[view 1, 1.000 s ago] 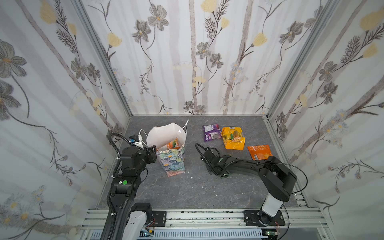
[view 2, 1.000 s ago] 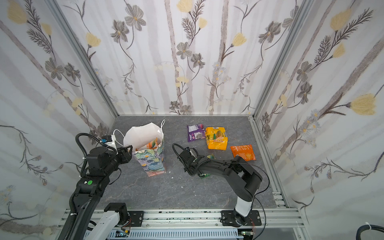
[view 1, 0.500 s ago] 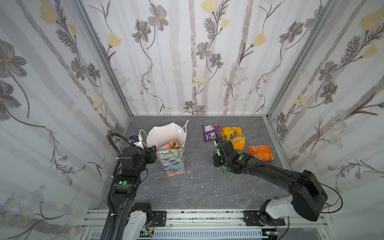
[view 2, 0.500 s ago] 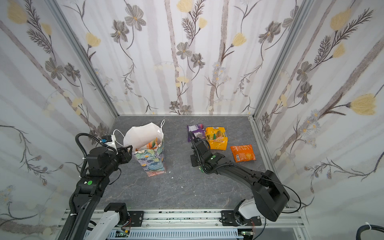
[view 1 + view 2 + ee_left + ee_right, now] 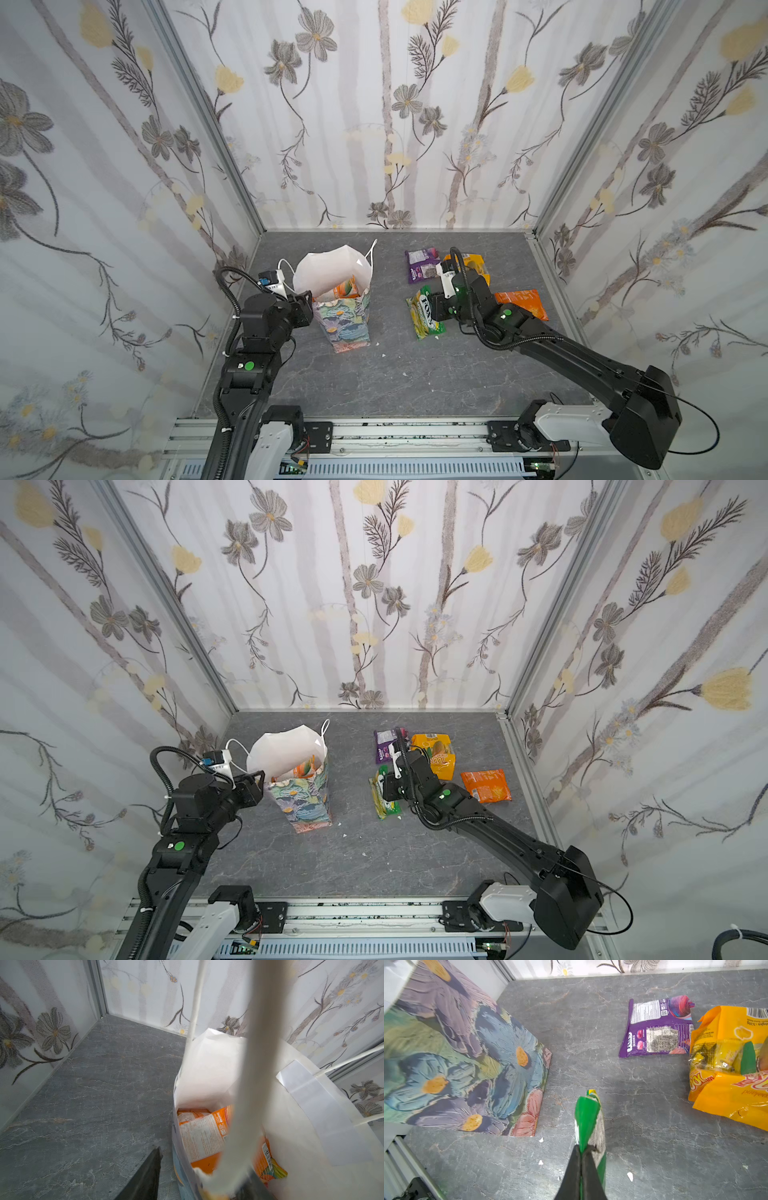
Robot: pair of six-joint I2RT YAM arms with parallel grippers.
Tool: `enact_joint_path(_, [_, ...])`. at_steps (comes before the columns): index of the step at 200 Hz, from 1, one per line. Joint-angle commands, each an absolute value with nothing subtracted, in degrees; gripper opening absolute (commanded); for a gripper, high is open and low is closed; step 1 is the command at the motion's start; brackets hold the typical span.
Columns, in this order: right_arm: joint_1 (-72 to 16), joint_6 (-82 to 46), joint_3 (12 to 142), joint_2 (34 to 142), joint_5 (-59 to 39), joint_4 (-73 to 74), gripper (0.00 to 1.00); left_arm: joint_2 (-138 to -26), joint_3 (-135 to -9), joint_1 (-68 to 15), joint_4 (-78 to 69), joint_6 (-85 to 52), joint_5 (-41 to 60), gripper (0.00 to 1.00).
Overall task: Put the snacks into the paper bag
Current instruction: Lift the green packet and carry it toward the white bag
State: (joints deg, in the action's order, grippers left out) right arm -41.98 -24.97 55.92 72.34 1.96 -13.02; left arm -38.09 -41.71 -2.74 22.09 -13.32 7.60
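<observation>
We count one paper bag point(image 5: 345, 320), upright on the surface point(image 5: 415, 382), with at least one orange packet point(image 5: 203, 1136) inside it. Four snacks are outside the bag, to its right in both top views:

- one purple packet point(image 5: 384, 744)
- one yellow packet point(image 5: 434, 746), partly hidden by the right arm point(image 5: 498, 833)
- one flat orange packet point(image 5: 486, 785)
- one green packet point(image 5: 588, 1122), clamped in the closed right pincer point(image 5: 581, 1151)

The left pincer point(image 5: 306, 299) straddles the bag's near rim. We cannot tell whether it presses the rim.
</observation>
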Motion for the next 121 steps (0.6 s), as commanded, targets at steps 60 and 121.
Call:
enact_joint_path(60, [-42.11,-20.01,68.54,71.55,-5.85,-13.44,0.0,-37.68,-41.54,-2.75,21.62,-12.75,7.38,0.54])
enact_joint_path(121, [-42.69,-18.03,76.02,72.24,-9.29,-15.63,0.0,-37.76,-41.53,-2.77,21.53,-12.76,7.69,0.54])
